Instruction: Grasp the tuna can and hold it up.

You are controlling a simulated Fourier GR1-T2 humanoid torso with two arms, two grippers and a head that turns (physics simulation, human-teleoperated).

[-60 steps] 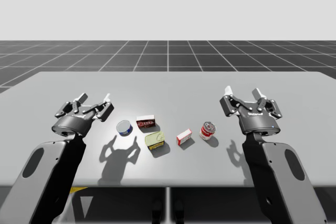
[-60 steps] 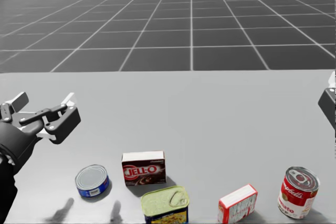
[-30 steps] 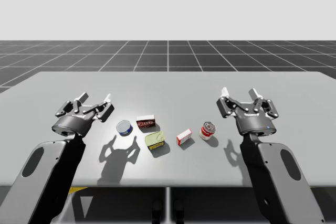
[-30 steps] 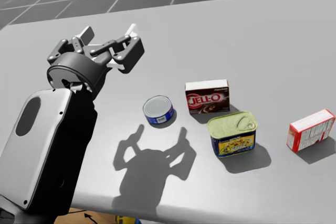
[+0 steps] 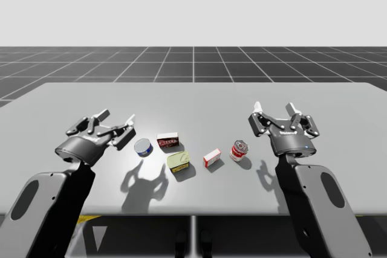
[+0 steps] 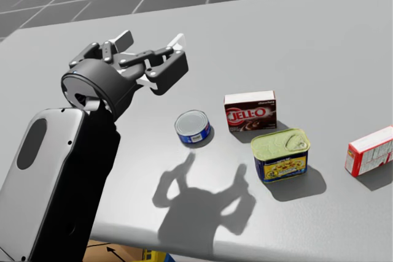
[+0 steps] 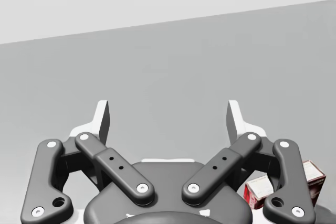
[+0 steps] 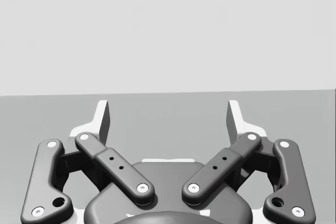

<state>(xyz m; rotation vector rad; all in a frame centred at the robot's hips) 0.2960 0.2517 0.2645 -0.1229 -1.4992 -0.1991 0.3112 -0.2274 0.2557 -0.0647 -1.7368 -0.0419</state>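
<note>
1. The tuna can (image 6: pixel 193 127), a low round blue can with a silver lid, is seen upright on the table (image 5: pixel 193 98). It is just beside the dark brown box (image 6: pixel 250 112) and near the green-topped rectangular can (image 6: pixel 280 154).
2. The left pincer (image 6: pixel 152 44) is raised above the table, off to the can's outer side and apart from it. Its fingers are spread wide, and in the left wrist view nothing is seen between them.
3. The right pincer (image 5: pixel 275 112) is likewise spread wide and empty. It is raised near the red round can (image 5: pixel 239 149) and is well apart from the tuna can.
4. None of the task is judged to be done: the can is neither touched nor lifted, and at most an approach by the left arm can be read.
5. Everything else is left. The left pincer must be brought over the can, lowered around it, closed on its sides, and the can raised clear of the table.
6. The brown box so close by is judged to leave little room on that side, so care with finger placement is called for.
</note>
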